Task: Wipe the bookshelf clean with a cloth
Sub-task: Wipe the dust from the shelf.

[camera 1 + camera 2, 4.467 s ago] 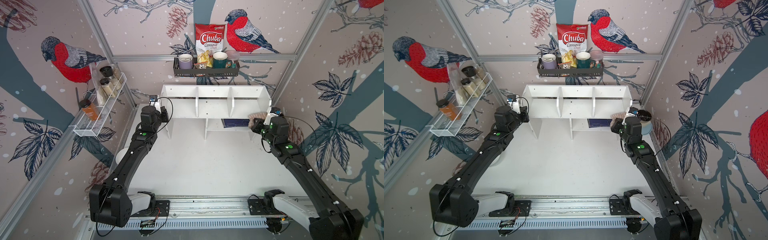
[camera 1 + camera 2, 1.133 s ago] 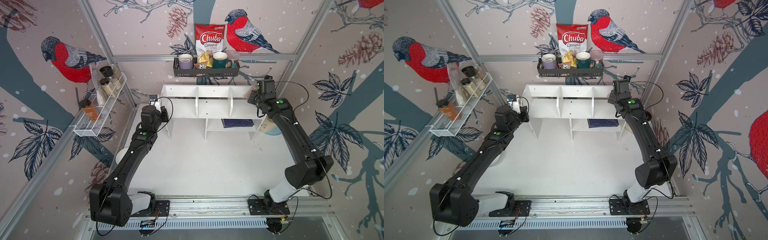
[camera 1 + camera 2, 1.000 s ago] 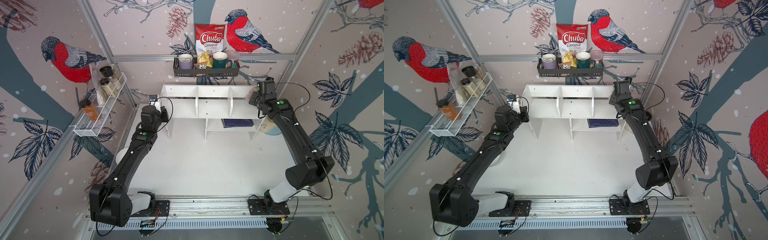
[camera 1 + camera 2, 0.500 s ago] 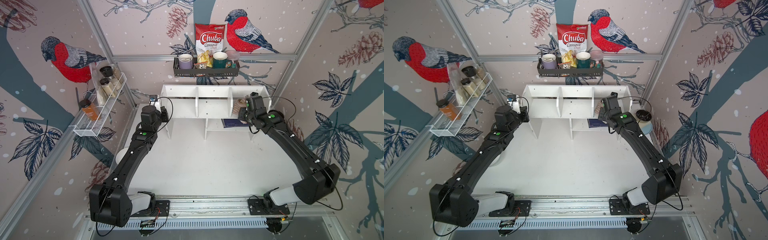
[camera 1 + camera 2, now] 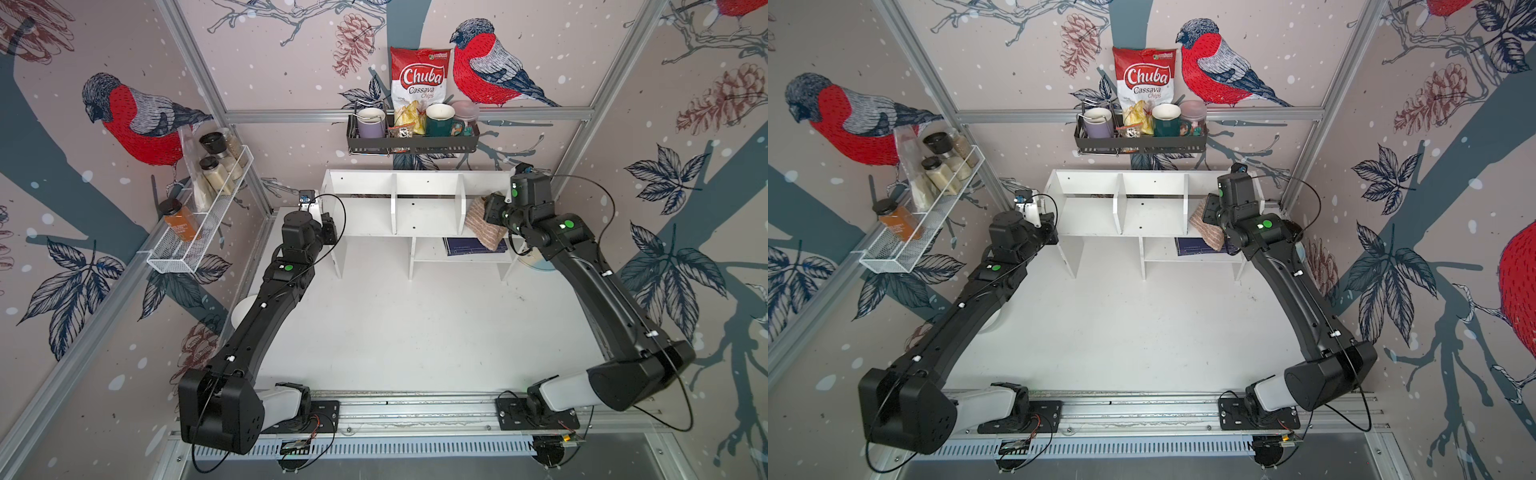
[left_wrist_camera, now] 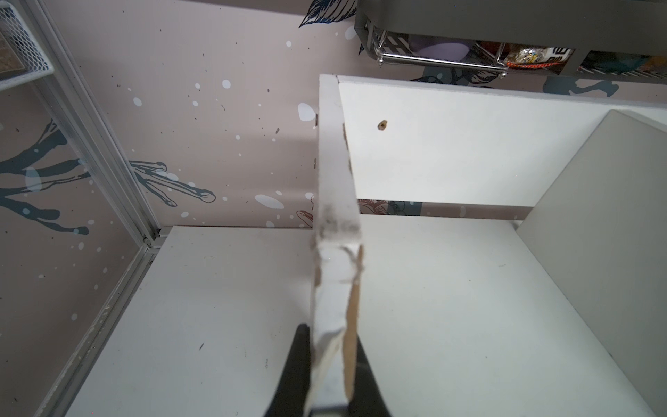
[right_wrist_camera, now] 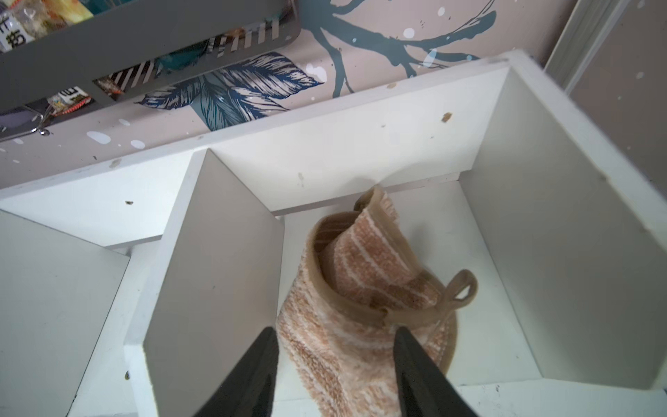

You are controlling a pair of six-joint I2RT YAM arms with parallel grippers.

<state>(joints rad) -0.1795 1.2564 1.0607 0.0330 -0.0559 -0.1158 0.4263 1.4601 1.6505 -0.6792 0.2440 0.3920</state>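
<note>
The white bookshelf point(image 5: 424, 216) stands at 12 o'clock on the table point(image 5: 415, 324). The striped beige cloth point(image 7: 361, 325) lies in its compartment at the 3 o'clock end. One part of it hangs over the front edge, above the lower shelf point(image 5: 432, 253), where a dark blue book point(image 5: 465, 246) lies flat. The right tool point(image 7: 335, 332) is released: its jaws stand apart over the cloth and do not pinch it. The left tool point(image 6: 332, 339) is clenched on the side panel point(image 6: 335, 180) at the 9 o'clock end of the bookshelf. A black rack point(image 5: 411, 144) on the wall at 12 o'clock holds a lilac mug point(image 5: 371, 122), a chips bag point(image 5: 419, 79), a green mug point(image 5: 440, 120) and a pink jar point(image 5: 465, 112). A wire basket point(image 5: 170, 266) at 10 o'clock holds spice jars point(image 5: 216, 174) and an orange bottle point(image 5: 180, 220).
</note>
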